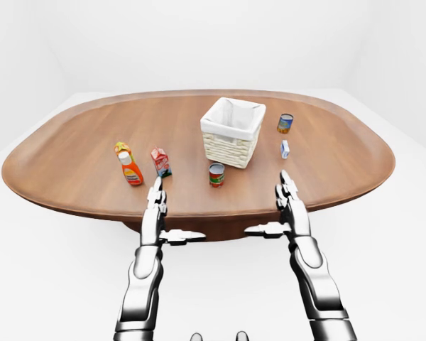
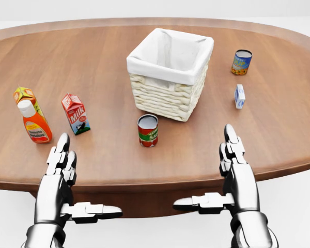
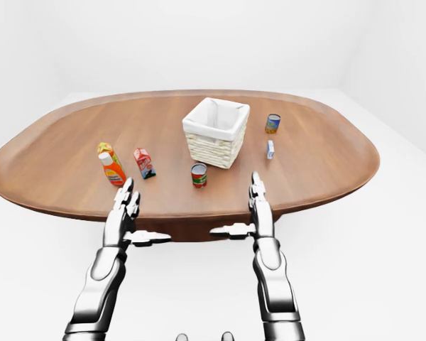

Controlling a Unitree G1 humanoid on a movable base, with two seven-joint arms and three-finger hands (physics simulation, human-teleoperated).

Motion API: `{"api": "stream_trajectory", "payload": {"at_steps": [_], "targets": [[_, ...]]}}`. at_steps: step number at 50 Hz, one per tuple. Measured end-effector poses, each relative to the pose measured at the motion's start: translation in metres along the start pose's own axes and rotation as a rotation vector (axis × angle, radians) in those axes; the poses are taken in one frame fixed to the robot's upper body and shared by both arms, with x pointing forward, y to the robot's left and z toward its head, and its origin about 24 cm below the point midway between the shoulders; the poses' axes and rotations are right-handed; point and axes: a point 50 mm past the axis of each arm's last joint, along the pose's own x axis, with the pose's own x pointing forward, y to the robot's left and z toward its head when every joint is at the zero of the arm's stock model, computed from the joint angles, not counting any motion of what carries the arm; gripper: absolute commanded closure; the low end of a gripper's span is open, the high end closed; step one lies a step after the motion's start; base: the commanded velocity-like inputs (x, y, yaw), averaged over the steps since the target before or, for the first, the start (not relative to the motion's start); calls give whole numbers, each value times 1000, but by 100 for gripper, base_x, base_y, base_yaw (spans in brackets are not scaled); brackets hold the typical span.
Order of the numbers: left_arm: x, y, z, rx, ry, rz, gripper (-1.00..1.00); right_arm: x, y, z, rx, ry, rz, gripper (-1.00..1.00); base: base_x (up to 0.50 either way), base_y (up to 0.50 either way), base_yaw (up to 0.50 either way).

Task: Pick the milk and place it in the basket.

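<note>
The milk (image 2: 76, 113) is a small red and white carton that stands upright on the wooden table (image 2: 108, 62), left of the wicker basket (image 2: 169, 76) with its white liner. My left hand (image 2: 62, 160) hovers open at the table's near edge, just below the milk and apart from it. Over the near edge further right my right hand (image 2: 232, 150) is open too, below the small white-blue carton. Neither hand holds anything.
An orange bottle (image 2: 35, 124) with a yellow carton (image 2: 26, 96) behind it stands left of the milk. A red can (image 2: 148, 130) sits just below the basket. A blue-yellow can (image 2: 241, 62) and a small white-blue carton (image 2: 239, 96) stand right of the basket.
</note>
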Motion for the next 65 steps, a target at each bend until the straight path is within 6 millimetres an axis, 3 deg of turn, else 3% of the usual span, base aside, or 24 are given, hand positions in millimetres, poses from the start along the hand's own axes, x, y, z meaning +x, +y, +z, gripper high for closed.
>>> {"api": "stream_trajectory", "payload": {"at_steps": [20,52,65], "targets": [[-14,2,18,15,-50,-16,-100,-23,-8,50,-18,-219,69,-100,0,0,0],[-59,-2,74,73,-264,-50,-100,-67,-6,94,-140,-410,72,-100,0,0,0],[-67,-1,118,136,-470,-42,-100,-80,-11,130,-214,-578,48,-100,0,0,0]]}}
